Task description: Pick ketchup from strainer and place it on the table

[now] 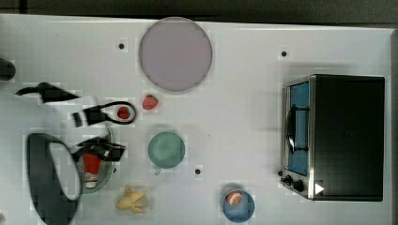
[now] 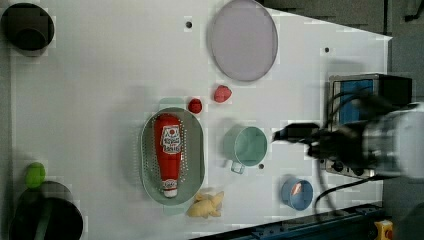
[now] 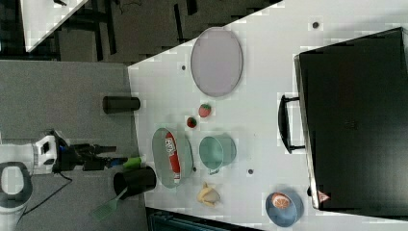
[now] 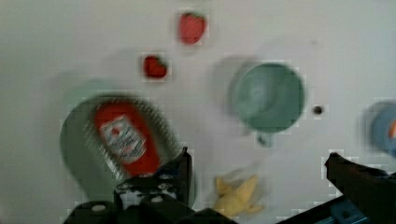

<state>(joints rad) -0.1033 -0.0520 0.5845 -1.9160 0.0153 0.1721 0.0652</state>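
The ketchup (image 2: 168, 150), a slim red bottle with a white label and cap, lies lengthwise in the pale green oval strainer (image 2: 192, 165) on the white table (image 2: 100, 75). In the top view the ketchup (image 1: 91, 168) is partly covered by my gripper (image 1: 99, 132), which hangs high above the strainer (image 1: 107, 177). In the wrist view my gripper (image 4: 258, 158) is open with nothing between its fingers (image 4: 180, 170). There the ketchup (image 4: 126, 140) and strainer (image 4: 77, 144) lie off to one side of the open gap.
A green cup (image 2: 248, 146) stands beside the strainer. Two strawberries (image 2: 195, 105) (image 2: 222, 93), a banana (image 2: 206, 206), a blue bowl (image 2: 296, 192) and a purple plate (image 2: 243, 40) are nearby. A toaster oven (image 1: 340, 136) is on the top view's right.
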